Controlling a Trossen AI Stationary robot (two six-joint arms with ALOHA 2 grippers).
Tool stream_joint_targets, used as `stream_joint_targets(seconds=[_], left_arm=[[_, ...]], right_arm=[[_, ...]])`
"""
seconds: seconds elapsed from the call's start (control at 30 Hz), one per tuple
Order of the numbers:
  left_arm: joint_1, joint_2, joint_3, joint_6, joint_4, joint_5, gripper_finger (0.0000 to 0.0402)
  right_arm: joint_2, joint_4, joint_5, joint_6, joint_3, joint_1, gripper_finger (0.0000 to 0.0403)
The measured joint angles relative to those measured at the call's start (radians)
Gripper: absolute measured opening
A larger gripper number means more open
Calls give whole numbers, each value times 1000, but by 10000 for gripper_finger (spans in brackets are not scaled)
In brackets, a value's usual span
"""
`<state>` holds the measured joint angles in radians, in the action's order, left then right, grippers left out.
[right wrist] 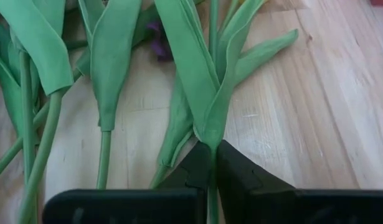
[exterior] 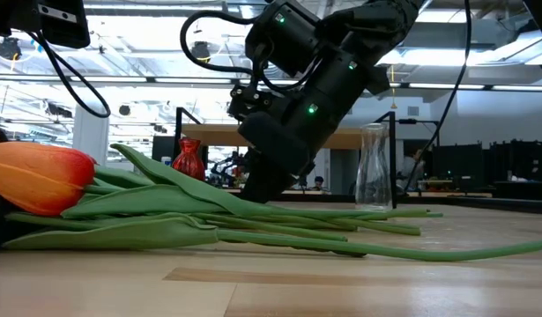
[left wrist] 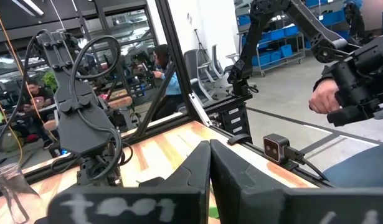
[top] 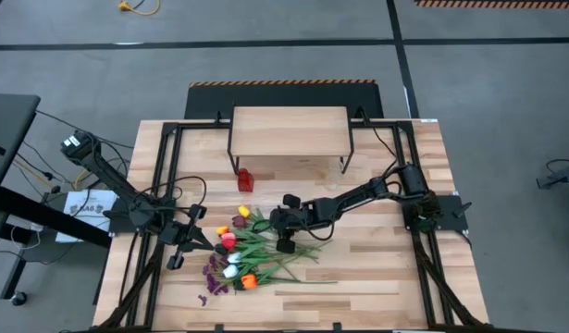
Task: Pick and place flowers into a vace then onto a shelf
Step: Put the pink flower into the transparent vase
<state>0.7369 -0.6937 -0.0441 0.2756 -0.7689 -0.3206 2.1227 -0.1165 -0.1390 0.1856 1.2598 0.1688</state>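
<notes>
The flowers (top: 240, 252) lie in a loose bunch on the wooden table, heads toward the left and green stems toward the right. An orange tulip head (exterior: 37, 176) fills the low view's left. My right gripper (right wrist: 210, 163) has come down on the stem end of the bunch (top: 286, 242) and is shut on one green stem. My left gripper (left wrist: 210, 167) waits shut beside the flower heads (top: 184, 242), holding nothing. The shelf (top: 289, 129) stands at the table's far side. A clear vase (exterior: 374, 167) and a small red vase (top: 245, 178) stand upright in front of the shelf. My right gripper pinches one green stem (right wrist: 209, 147) between its two fingertips, just below where its leaves (right wrist: 197, 68) branch off. The fingers slant down from the table's right side and point along the stem. The stem and its leaves lie flat on the table among the others.
Black frame rails (top: 168, 166) run along both sides of the table. Bare wood lies to the right of the stems (top: 377, 268). People sit in the room behind the table (left wrist: 160, 59).
</notes>
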Motion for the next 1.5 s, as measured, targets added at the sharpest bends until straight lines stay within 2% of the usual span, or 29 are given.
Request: stream_joint_targets(seconds=[0.2,0.47,0.87,1.27,1.37,1.5], left_arm=[[0,0,0,0,0,0,0],[0,0,0,-1,0,-2,0],[0,0,0,4,0,0,0],[0,0,0,26,-9,-8,0],[0,0,0,46,-9,-8,0],[0,0,0,46,-8,-8,0]], right_arm=[[-22,-32,3,1,-1,11,7],[-104,-157,10,5,-10,35,3],[-274,-230,-134,8,-4,107,1],[-438,-225,-417,-93,-5,214,1],[-474,-199,-532,-120,-5,239,0],[-513,-134,-749,-143,-4,259,0]])
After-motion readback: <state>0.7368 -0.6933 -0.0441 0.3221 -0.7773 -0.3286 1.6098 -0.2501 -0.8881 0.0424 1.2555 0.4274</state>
